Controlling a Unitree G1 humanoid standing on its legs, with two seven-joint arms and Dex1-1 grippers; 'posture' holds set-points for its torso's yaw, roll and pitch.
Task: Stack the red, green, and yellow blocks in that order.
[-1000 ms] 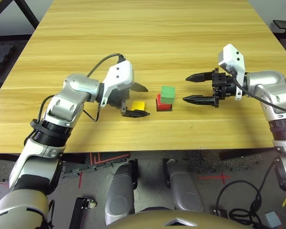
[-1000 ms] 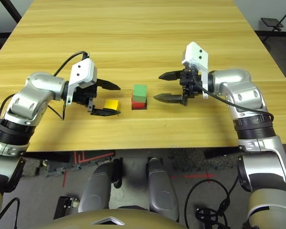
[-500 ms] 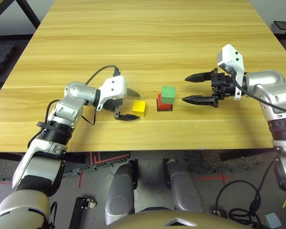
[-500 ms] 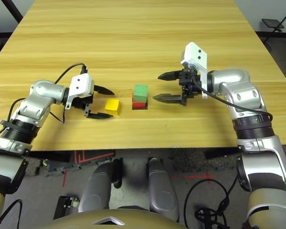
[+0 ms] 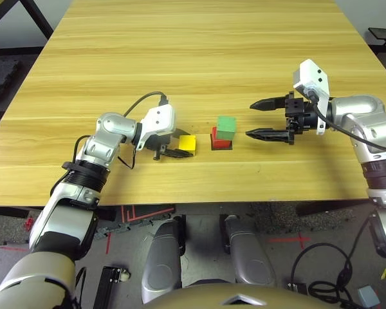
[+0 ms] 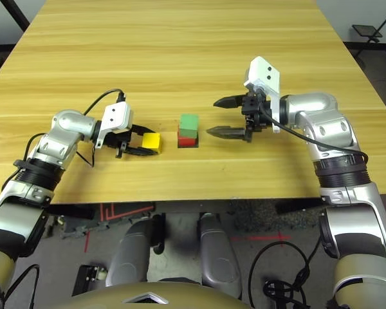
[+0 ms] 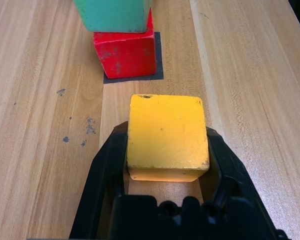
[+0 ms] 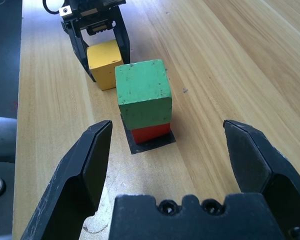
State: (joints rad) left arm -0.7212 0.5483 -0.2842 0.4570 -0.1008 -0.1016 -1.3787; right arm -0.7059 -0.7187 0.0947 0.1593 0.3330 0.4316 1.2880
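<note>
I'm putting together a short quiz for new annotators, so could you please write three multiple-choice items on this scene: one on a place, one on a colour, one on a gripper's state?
1. Where is the green block?
A) On the yellow block
B) On the red block
C) On the bare table

2. What colour is the flat square patch under the lower block?
A) Black
B) White
C) Blue

3. What is the state of the right gripper?
A) Shut on the red block
B) Shut on nothing
C) Open and empty

Key:
1. B: the green block sits on top of the red block.
2. A: the dark patch shows black around the red block's base.
3. C: the right gripper has its fingers wide apart with nothing between them.
</note>
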